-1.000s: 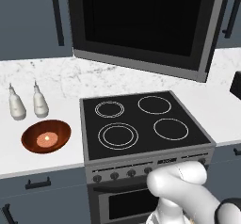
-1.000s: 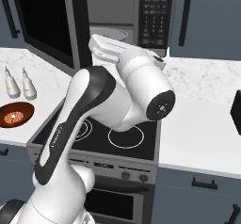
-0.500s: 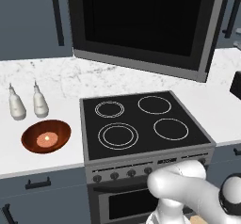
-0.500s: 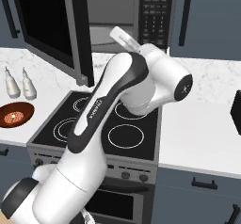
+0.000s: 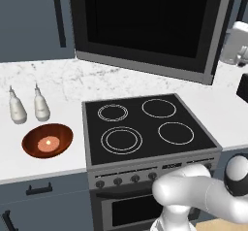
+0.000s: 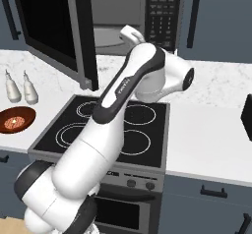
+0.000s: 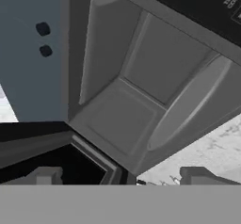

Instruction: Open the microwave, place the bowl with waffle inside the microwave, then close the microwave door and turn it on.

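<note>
The microwave door is standing swung out to the left, so I am judging step one as done; the grey cavity of the microwave is exposed, and in the hand view I am looking straight into it, turntable edge-on.

Remaining, by my reckoning: fetch the bowl, load it, shut the door, press start.

The bowl is sitting on the counter just left of the stove, near two small bottles, with the waffle lying in its middle. Nothing is touching it.

My arm is reaching up and forward over the cooktop, elbow bent, wrist raised in front of the microwave opening. My gripper is carrying nothing, fingers spread wide, and is pointing at the cavity, well apart from the bowl.
</note>
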